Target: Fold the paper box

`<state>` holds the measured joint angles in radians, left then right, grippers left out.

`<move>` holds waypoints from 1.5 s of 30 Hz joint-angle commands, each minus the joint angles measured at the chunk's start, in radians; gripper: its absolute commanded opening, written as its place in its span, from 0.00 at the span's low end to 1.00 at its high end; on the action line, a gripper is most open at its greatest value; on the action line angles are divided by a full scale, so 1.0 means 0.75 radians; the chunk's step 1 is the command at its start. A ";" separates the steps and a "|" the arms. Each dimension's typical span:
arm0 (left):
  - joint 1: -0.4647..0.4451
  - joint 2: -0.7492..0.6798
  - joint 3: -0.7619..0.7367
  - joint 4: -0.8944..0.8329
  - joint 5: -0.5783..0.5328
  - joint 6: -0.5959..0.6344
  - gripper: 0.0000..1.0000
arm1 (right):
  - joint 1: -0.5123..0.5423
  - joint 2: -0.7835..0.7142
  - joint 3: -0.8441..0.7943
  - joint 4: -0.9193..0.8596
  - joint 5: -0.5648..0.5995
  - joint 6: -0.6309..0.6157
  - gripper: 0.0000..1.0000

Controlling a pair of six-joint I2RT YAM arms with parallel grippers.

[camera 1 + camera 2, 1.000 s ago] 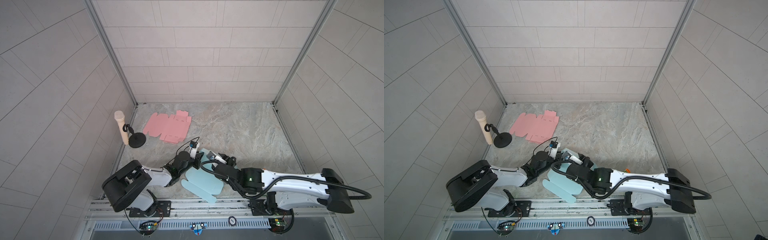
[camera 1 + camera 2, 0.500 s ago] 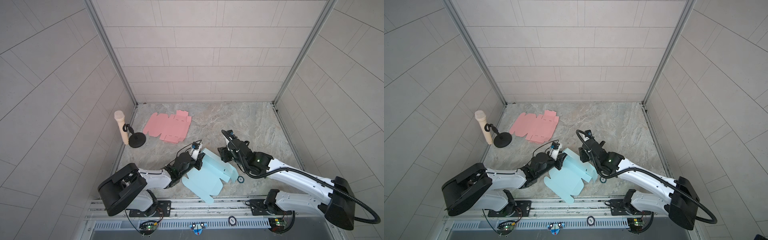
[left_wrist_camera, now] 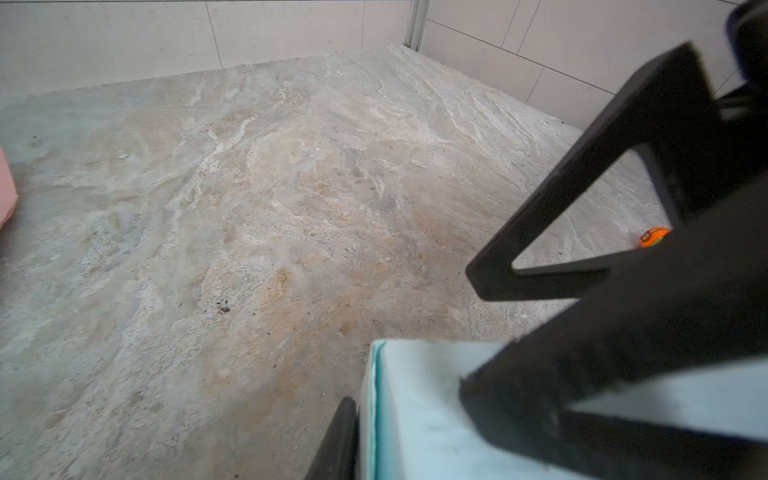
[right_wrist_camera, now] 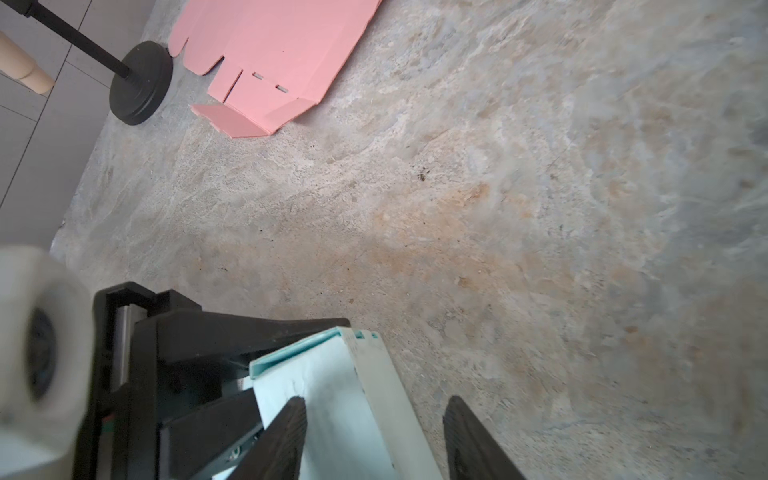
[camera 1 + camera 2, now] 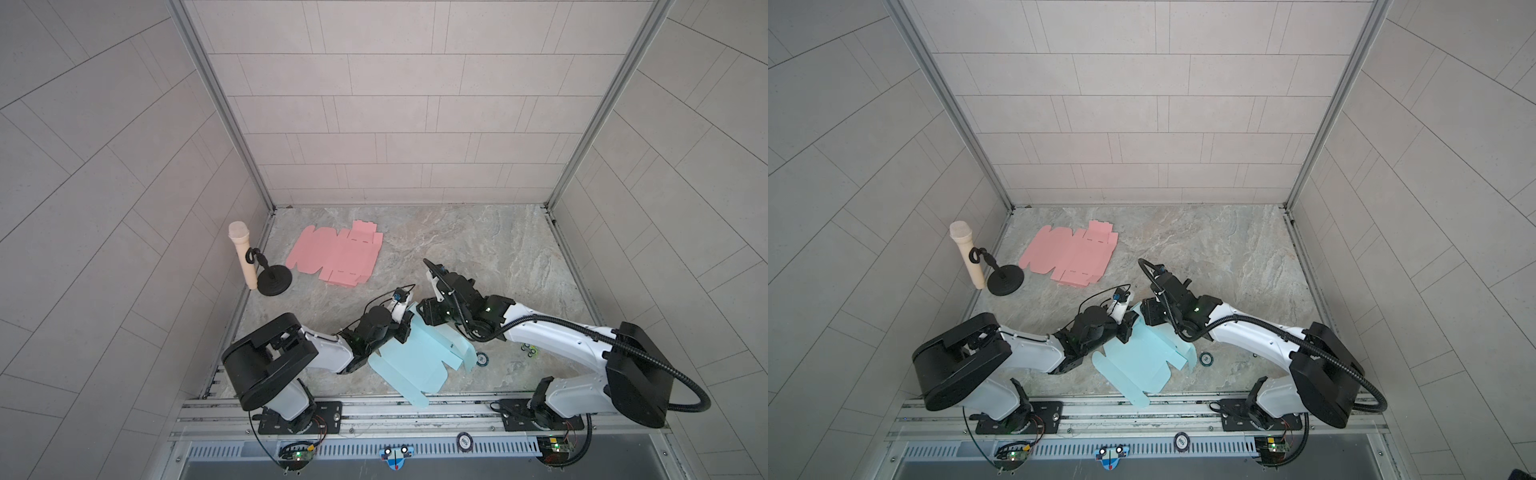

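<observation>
Box [image 5: 409,361] lies half-folded at the front of the table [image 5: 478,249], where we see the left gripper [image 3: 407,388] pinching its far corner and the right gripper [image 4: 376,401] open astride it.

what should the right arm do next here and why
Probably close the right tool on the raised flap of the light blue paper box blank: its jaws stand open astride that flap, while the left tool pinches the blank beside it.

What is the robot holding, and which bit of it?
The left gripper pinches the blue paper box by its folded-up far edge. The right gripper is open around a raised flap beside it.
</observation>
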<state>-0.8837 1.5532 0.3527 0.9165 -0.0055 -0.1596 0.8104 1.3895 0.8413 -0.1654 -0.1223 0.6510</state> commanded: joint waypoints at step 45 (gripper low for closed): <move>-0.052 0.238 -0.088 0.307 -0.156 -0.061 0.22 | 0.089 -0.010 -0.059 0.036 0.016 0.187 0.46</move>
<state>-0.9192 1.7008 0.2768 1.1168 -0.1001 -0.1986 0.8700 1.4048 0.8131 -0.1093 -0.1299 0.7681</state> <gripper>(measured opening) 0.205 0.464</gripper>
